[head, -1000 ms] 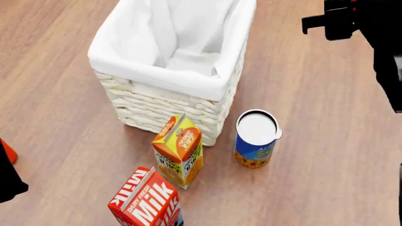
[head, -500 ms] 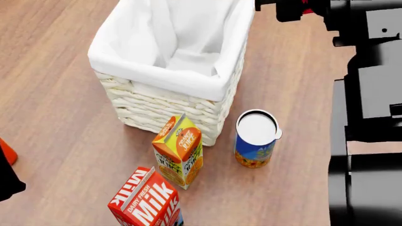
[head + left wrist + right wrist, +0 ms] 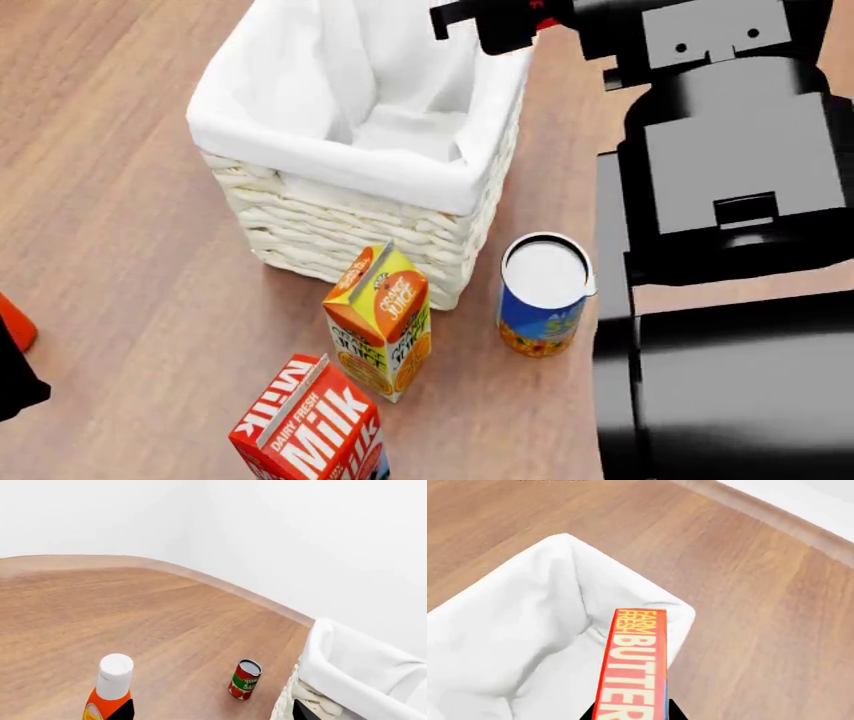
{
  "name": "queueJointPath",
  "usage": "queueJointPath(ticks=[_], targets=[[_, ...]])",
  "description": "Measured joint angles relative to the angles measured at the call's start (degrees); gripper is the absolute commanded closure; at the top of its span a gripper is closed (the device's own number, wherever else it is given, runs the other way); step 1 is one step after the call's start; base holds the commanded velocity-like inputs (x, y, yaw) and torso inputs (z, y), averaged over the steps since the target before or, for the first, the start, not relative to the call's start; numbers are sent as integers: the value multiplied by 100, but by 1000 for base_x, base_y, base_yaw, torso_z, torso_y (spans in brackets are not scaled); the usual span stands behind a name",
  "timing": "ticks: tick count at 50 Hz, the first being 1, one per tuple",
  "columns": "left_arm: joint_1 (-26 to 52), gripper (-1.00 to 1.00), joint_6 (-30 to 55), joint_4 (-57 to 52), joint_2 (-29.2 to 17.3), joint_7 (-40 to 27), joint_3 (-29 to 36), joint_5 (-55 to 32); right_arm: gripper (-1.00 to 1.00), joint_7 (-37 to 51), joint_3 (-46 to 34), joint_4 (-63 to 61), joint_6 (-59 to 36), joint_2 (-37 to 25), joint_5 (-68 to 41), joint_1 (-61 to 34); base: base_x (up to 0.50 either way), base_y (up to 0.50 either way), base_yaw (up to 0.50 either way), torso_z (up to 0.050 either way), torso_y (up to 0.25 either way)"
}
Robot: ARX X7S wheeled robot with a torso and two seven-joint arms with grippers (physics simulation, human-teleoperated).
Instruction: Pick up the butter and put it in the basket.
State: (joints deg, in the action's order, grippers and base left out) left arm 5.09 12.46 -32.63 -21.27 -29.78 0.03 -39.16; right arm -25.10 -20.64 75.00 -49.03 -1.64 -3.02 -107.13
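Note:
The butter point(image 3: 632, 665) is a slim red box with "FARM FRESH BUTTER" lettering. My right gripper point(image 3: 630, 715) is shut on it, with a dark fingertip on each side. It holds the box above the basket's liner rim point(image 3: 567, 545), over the inner edge. In the head view the right gripper point(image 3: 487, 18) hangs over the far right corner of the cream wicker basket point(image 3: 334, 150), and only a red sliver of the butter point(image 3: 539, 4) shows. My left gripper point(image 3: 210, 715) is open and empty, low at the left beside the basket point(image 3: 347, 650).
An orange juice carton point(image 3: 380, 320), a milk carton point(image 3: 314, 430) and a blue can with a white lid point(image 3: 545, 295) stand in front of the basket. An orange bottle with a white cap point(image 3: 112, 690) and a tomato can point(image 3: 245, 680) stand left of it. My right arm point(image 3: 721, 200) covers the right side.
My right arm has swung in from the right edge toward the left, bringing the gripper and the butter over the basket's far right corner. The left arm has barely moved.

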Motion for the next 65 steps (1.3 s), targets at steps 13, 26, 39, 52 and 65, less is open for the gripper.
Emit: queueJointPath(ticks=[13, 26, 39, 52, 65], targets=[[23, -100, 10, -7, -12, -36, 6, -43, 100, -267, -1002, 0, 161, 108, -1017, -7, 0, 0, 0, 1, 2], [7, -100, 32, -81, -25, -109, 6, -98, 100, -364, -2273, 0, 451, 136, -2551, -12, 0, 0, 0, 1, 1], [-32, -100, 43, -157, -49, -170, -4, -148, 100, -479, -2291, 0, 609, 149, -3098, 41, 0, 0, 0, 0, 2], [-68, -100, 77, -265, -83, -261, -29, -220, 100, -512, -1822, 0, 460, 148, -2855, 161, 0, 0, 0, 1, 1], [-122, -100, 135, -411, -120, -378, -30, -275, 100, -584, -1572, 0, 165, 147, -2627, 201, 0, 0, 0, 1, 2]])
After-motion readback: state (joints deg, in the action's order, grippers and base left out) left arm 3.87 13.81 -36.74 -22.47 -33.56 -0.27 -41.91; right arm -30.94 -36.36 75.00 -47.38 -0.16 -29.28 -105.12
